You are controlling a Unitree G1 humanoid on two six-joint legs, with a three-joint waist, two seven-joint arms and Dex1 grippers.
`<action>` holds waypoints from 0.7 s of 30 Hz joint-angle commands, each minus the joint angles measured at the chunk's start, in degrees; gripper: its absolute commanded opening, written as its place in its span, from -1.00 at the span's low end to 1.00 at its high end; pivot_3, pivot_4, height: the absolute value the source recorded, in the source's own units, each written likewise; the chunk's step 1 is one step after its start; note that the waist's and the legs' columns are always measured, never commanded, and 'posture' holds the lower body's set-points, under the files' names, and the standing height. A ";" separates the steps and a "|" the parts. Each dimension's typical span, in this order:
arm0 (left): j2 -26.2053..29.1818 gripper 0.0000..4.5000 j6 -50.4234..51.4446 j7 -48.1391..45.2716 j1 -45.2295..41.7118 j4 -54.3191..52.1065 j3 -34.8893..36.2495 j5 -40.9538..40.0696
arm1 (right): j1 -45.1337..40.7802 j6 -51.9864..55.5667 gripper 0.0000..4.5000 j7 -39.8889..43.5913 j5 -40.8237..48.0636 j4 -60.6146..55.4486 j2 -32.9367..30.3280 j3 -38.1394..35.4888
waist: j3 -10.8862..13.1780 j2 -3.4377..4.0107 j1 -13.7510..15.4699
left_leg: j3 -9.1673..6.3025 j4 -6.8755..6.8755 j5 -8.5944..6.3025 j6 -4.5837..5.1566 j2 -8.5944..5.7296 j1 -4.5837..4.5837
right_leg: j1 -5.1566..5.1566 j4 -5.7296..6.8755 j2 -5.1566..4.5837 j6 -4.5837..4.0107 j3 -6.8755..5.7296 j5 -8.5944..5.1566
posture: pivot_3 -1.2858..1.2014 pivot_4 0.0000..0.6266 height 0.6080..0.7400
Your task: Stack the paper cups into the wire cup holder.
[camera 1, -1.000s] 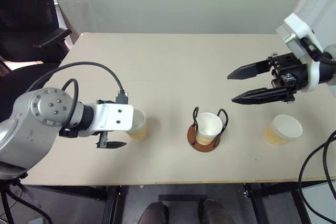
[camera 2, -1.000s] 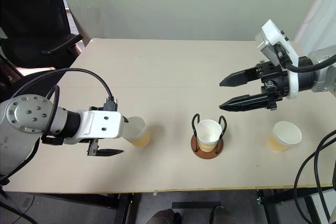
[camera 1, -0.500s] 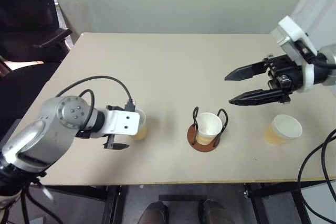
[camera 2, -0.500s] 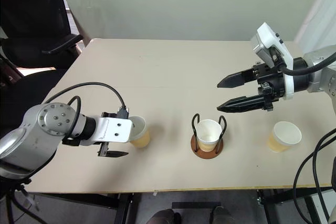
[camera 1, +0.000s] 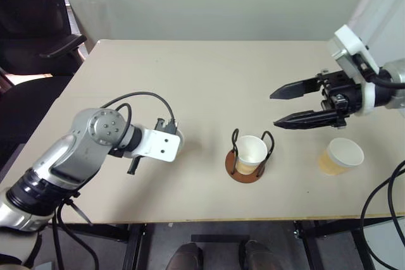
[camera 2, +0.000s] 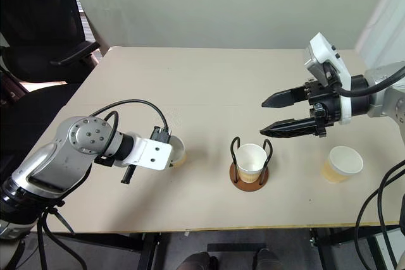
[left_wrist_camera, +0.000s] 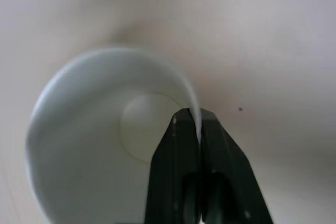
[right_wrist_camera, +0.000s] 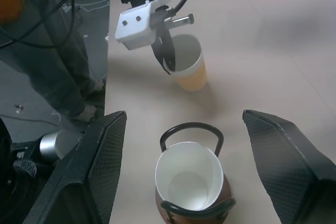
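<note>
Bare table beyond both grippers, left gripper fingers pinching a paper cup rim, right gripper fingers spread wide, empty, above the wire cup holder.

bare tabletop behind wire cup holder, cup to its right

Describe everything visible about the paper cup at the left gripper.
The pale yellow-tan tapered paper cup, white inside with a rolled white rim, stands upright and empty on the beige table, left of the wire cup holder with the reddish-brown disc base and apart from it. The left gripper is shut on its rim, one black finger inside the wall and one outside.
</note>
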 commanded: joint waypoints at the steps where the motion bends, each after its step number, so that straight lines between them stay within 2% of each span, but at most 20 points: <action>1: -0.19 -0.97 -1.99 -1.23 -1.26 -0.19 1.89 -0.17 | -0.17 -0.33 0.63 -0.92 1.62 -1.50 -0.48 -2.89 | 0.00 0.00 0.00 | 0.00 0.01 0.00 0.00 0.00 0.00 | 0.00 0.00 0.00 0.00 0.00 0.00 | 0.03 -0.52 1.00; 9: -2.63 -0.97 1.47 -5.07 -5.93 1.20 5.21 -6.88 | -1.59 -0.40 0.63 2.18 2.43 3.02 -4.07 -4.05 | 0.00 -0.01 0.08 | -0.01 0.05 0.00 0.01 0.00 -0.04 | 0.00 0.04 -0.01 -0.01 -0.01 -0.01 | 0.03 -0.52 1.00; 16: -10.84 -0.97 11.01 -11.30 -20.44 3.46 7.23 -20.08 | 5.21 -1.91 0.63 4.42 2.52 4.05 -9.90 -8.04 | -0.03 -0.06 0.41 | 0.03 0.06 -0.01 0.03 -0.01 -0.08 | 0.01 0.01 -0.04 0.06 -0.02 0.03 | 0.03 -0.52 1.00; 21: -16.42 -0.97 8.28 -15.56 -28.92 10.17 4.71 -21.95 | 11.36 -1.49 0.63 4.30 5.81 -2.60 -12.75 -13.96 | -0.03 -0.04 0.46 | 0.08 0.04 -0.02 0.04 -0.01 -0.12 | 0.00 -0.04 -0.05 0.23 -0.01 0.06 | 0.03 -0.52 1.00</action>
